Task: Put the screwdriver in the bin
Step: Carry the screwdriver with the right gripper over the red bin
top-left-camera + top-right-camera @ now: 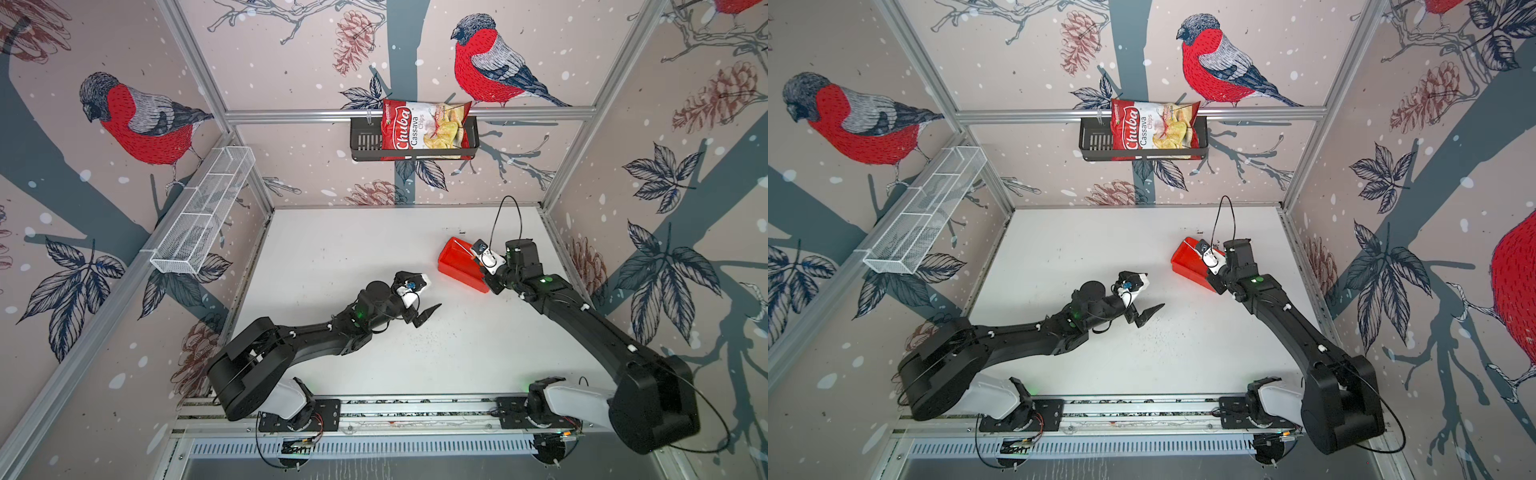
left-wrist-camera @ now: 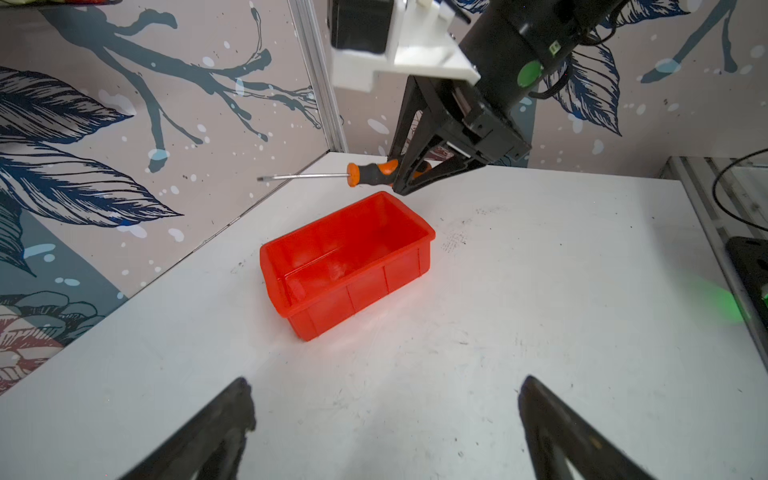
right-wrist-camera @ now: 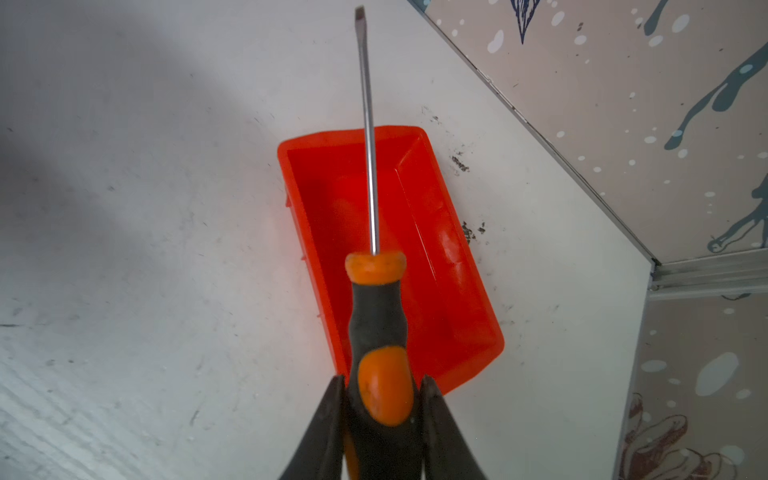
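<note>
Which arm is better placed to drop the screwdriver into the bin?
Right. The right gripper holds the screwdriver by its handle over the bin; the left gripper is open, empty and apart from it.

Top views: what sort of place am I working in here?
Probably a purpose-built robot test booth, not a home: an aluminium frame holding bird wallpaper encloses a white table, and the left arm and right arm are mounted on a rail along its front edge.

White scuffed table; red-orange bin sits flat on it, back right; dark specks beside bin.
</note>
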